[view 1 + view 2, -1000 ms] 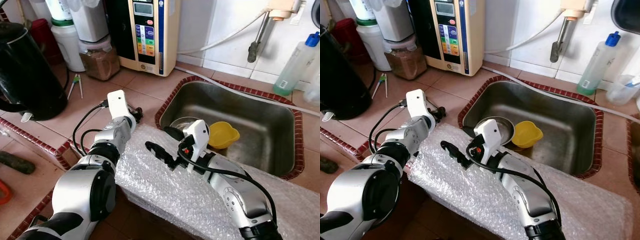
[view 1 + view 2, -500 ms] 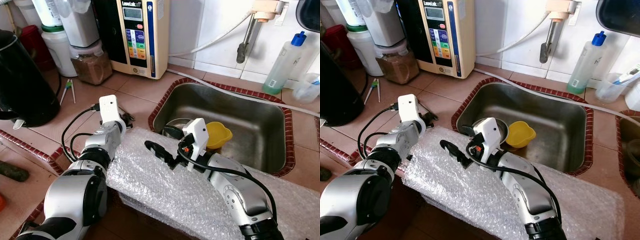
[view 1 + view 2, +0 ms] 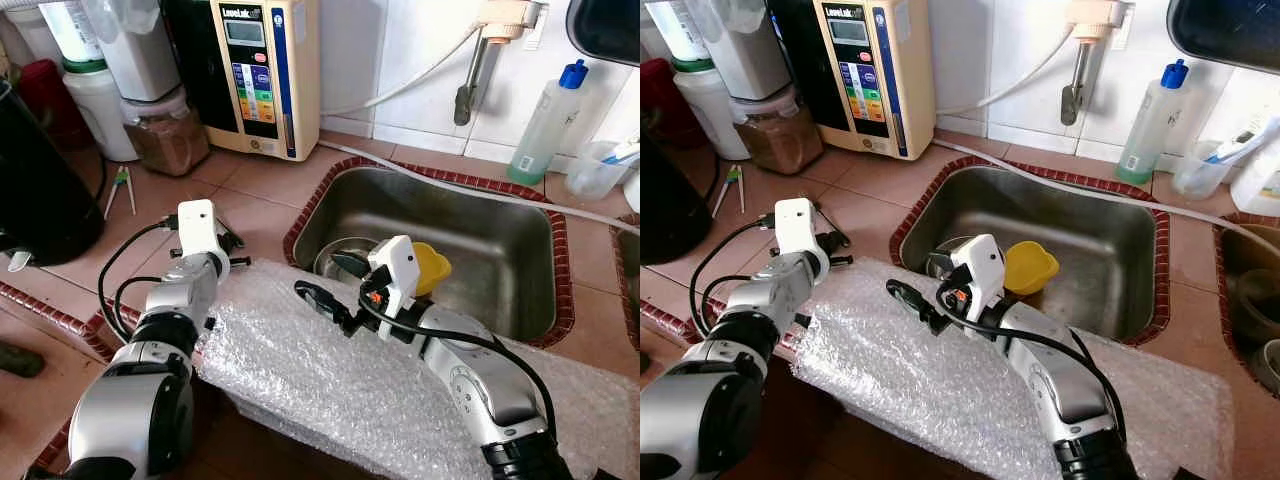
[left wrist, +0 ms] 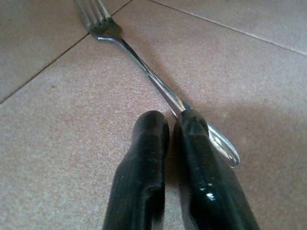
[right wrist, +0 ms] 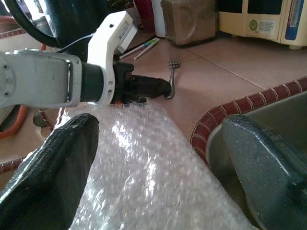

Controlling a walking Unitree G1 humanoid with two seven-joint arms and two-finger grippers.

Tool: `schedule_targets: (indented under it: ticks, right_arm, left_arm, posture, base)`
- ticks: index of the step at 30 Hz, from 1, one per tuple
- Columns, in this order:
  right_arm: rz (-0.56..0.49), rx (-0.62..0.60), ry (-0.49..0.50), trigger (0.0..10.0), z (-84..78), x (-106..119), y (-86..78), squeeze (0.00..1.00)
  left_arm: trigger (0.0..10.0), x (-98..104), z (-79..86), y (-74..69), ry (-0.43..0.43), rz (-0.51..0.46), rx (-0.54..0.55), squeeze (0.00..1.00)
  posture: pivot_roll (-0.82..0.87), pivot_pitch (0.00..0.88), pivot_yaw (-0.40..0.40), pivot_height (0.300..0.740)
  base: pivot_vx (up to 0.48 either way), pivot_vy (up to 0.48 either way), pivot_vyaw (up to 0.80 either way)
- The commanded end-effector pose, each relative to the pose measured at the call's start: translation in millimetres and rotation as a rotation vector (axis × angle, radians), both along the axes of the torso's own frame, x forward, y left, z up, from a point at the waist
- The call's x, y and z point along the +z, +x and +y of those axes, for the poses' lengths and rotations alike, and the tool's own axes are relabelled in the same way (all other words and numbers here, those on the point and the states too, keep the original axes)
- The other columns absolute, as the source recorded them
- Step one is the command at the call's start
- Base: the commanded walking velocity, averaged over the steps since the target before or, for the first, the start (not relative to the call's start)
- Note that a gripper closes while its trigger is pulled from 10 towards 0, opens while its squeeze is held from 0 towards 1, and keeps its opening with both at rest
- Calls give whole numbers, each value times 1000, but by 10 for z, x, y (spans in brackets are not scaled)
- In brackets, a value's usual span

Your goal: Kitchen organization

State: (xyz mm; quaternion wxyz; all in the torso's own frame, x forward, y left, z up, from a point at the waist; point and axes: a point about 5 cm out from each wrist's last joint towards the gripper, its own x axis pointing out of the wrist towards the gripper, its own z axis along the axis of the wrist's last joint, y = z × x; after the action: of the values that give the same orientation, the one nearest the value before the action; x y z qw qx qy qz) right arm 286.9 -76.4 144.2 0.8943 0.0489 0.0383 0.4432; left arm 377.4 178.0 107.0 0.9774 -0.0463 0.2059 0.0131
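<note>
A metal fork (image 4: 139,62) lies flat on the brown tile counter left of the sink, and it also appears as the fork (image 5: 172,76) in the right wrist view. My left gripper (image 4: 171,117) is shut, its tips closed on nothing, one of them over the fork's handle, whose end pokes out beside one finger. In the eye views the left gripper (image 3: 233,250) sits at the corner of a bubble wrap sheet (image 3: 330,380). My right gripper (image 3: 330,283) hovers open above that sheet, fingers (image 5: 53,167) spread wide, nothing between them.
The steel sink (image 3: 500,210) holds a yellow cup (image 3: 432,268) and a metal bowl (image 3: 340,258). A black kettle (image 3: 40,190), a brown-filled jar (image 3: 165,135) and a cream appliance (image 3: 262,75) line the back left. A soap bottle (image 3: 545,125) stands back right.
The whole picture has shifted as the head moved, showing more of the right side. Both grippers keep about the same places on the counter and sheet.
</note>
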Motion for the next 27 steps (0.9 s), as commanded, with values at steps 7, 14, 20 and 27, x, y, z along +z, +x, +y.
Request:
schedule_targets:
  ticks: [7,14,20,27]
  right_arm:
    - [-14,12,-8,10000,3,23,36,953]
    - [-12,21,-17,10000,12,2,35,953]
    - [-14,27,-25,10000,6,1,44,949]
    - [-15,31,-33,10000,-11,7,80,949]
  left_arm:
    - [0,-408,75,-328,35,193,-107,0]
    - [0,-314,-48,-473,84,124,-246,0]
    - [0,-291,-148,-668,71,112,-266,0]
    - [0,-307,-113,-997,64,140,-258,0]
  posture:
    - [-22,61,48,740]
    - [-12,60,41,740]
    - [-6,59,33,740]
    - [10,63,19,740]
  base:
    - [0,0,0]
    - [0,0,0]
    - [0,0,0]
    - [0,0,0]
